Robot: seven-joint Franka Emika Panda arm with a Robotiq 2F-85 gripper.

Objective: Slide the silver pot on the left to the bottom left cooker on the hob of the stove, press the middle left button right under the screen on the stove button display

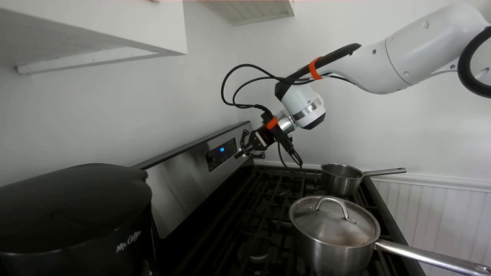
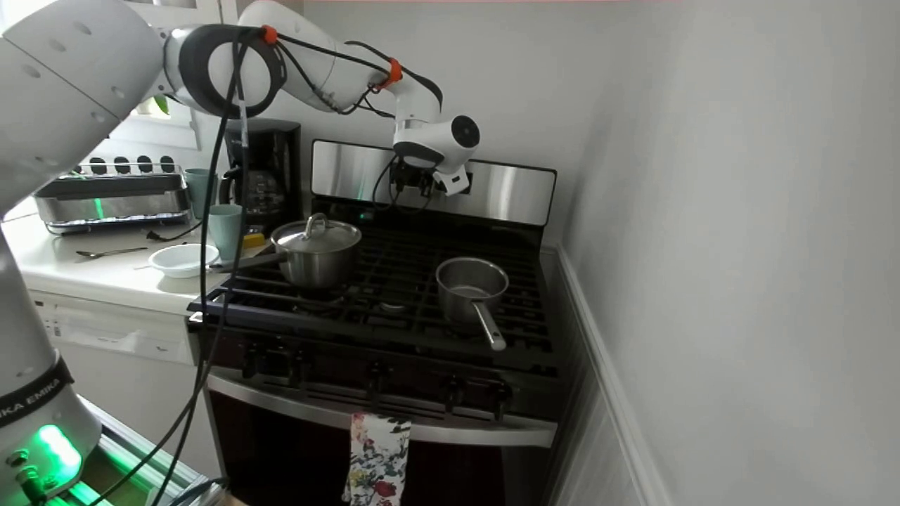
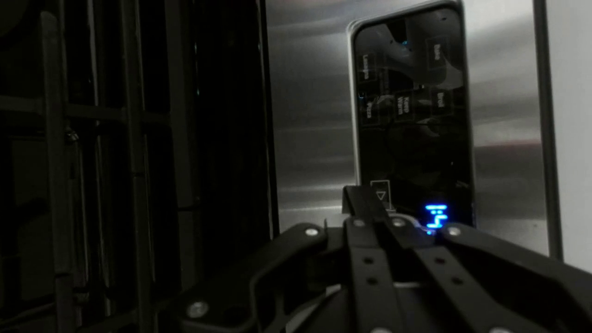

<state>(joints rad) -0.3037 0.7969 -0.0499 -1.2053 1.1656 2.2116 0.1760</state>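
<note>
Ease the empty, pressed-together gripper (image 3: 365,200) squarely onto one key of the oven control panel (image 3: 416,150), the down-arrow key (image 3: 382,195) at its tip's three o'clock in the wrist view, with the lidded saucepan (image 2: 316,253) at nine o'clock on the gas hob (image 2: 394,277) in an exterior view.

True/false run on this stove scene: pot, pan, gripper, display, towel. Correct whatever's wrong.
1. The lidded pot stands on the hob. True.
2. The pan is covered too. False: the pan is uncovered.
3. The gripper is at the display. True.
4. Its jaws are spread wide. False: they are together.
5. The display is blank. False: blue characters are lit.
6. The towel hangs from the oven handle. True.
</note>
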